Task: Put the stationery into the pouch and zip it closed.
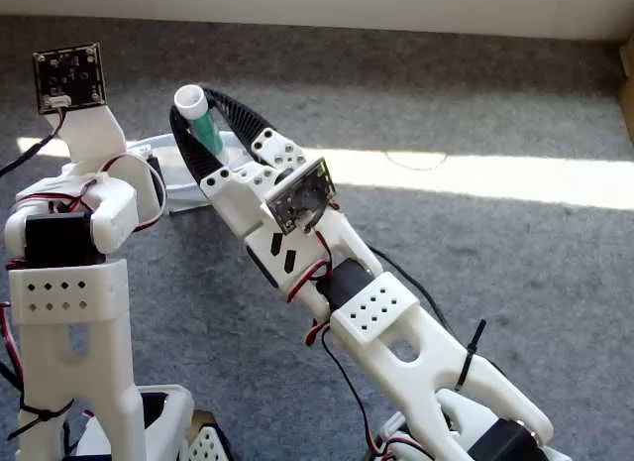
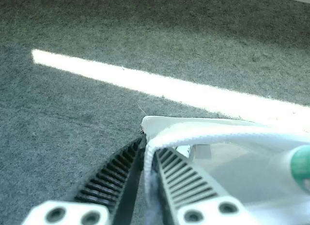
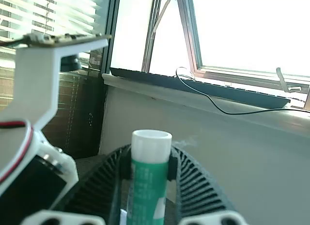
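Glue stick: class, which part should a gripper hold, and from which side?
Grip the green barrel just below the white cap, closing from two opposite sides; the glue stick is a straight round tube, as the right gripper holds it.

My two arms hide most of the pouch point(image 1: 183, 185) in the high view, a pale sliver showing between them. The glue stick point(image 3: 147, 196) in my right gripper point(image 3: 149, 161) is cut off by the wrist view's edge; its print is too blurred to read.
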### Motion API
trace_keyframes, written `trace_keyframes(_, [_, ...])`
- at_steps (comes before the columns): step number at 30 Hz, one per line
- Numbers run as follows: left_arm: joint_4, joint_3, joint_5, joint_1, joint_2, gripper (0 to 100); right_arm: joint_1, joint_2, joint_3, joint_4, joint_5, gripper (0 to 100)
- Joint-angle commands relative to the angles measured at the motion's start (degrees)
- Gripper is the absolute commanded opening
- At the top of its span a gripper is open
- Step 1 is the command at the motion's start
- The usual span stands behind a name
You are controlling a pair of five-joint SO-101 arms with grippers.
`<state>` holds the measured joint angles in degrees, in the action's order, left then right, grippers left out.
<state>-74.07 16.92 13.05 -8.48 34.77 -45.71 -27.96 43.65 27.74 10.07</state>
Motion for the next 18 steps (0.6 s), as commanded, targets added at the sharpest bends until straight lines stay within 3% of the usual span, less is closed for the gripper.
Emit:
trace_keyframes(1, [-0.09,0.31,-0.53,0.57,-0.22,1,0.57,-2.95,-0.22,1.71,0.79,0.5])
trace_keyframes(4, [0.00,0.40,-0.53,-0.40,-0.22,1,1.36,-5.93,1.71,-2.07,0.88,0.5])
trace_keyframes(13, [0.09,0.40,-0.53,-1.19,-0.31,1,3.03,-14.29,1.80,-27.74,0.97,0.6])
trace_keyframes(18, [0.09,0.40,-0.53,-1.36,-0.31,1,2.77,-13.67,1.98,-30.55,5.89,0.6])
